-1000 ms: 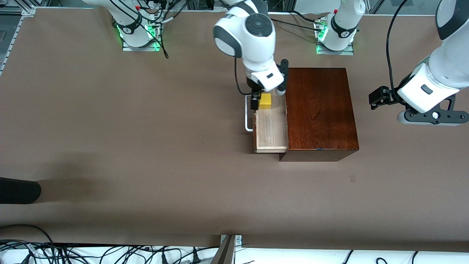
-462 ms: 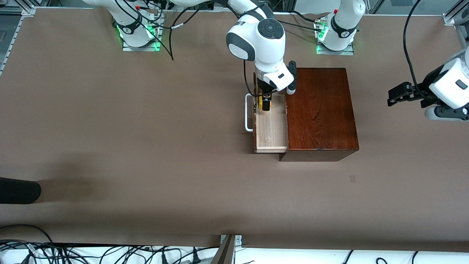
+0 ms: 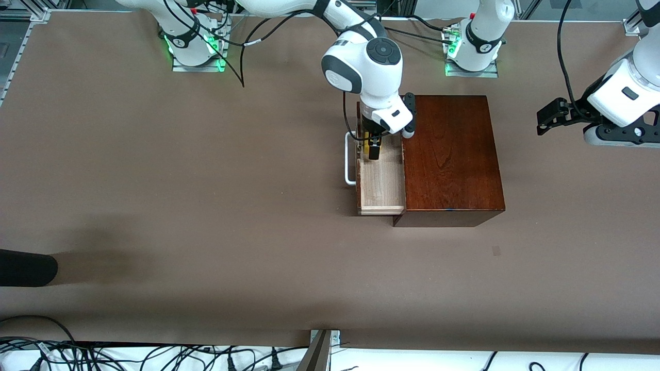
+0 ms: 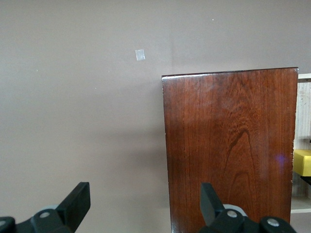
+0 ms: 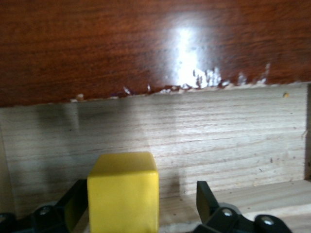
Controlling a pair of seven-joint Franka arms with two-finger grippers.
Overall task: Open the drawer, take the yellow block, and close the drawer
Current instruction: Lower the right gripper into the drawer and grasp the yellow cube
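Nearest the front camera, a dark rounded shape (image 3: 26, 268) lies at the edge of the brown worktop (image 3: 206, 206) toward the right arm's end, well apart from everything else, and a small pale mark (image 3: 496, 251) sits on the worktop just nearer the camera than the dark wooden box (image 3: 451, 154). The drawer (image 3: 380, 180) stands pulled out of the box toward the right arm's end, its long axis running from near to far, with the white bar handle (image 3: 349, 159) on its outer face; its pale tray is bare at the near end. At the far end of the tray the right gripper (image 3: 372, 149) reaches down into the drawer, and the yellow block (image 3: 365, 146) sits between its fingers (image 3: 375, 150). In the right wrist view the yellow block (image 5: 123, 191) rests upright with one finger (image 5: 73, 201) right beside it and the other finger (image 5: 206, 199) standing clear of it, so the fingers are spread wider than the block. The box top rises just beside the gripper. The left gripper (image 3: 549, 117) waits over bare worktop at the left arm's end, well apart from the box, its fingers (image 4: 77, 201) held wide with nothing between them. No writing can be read.
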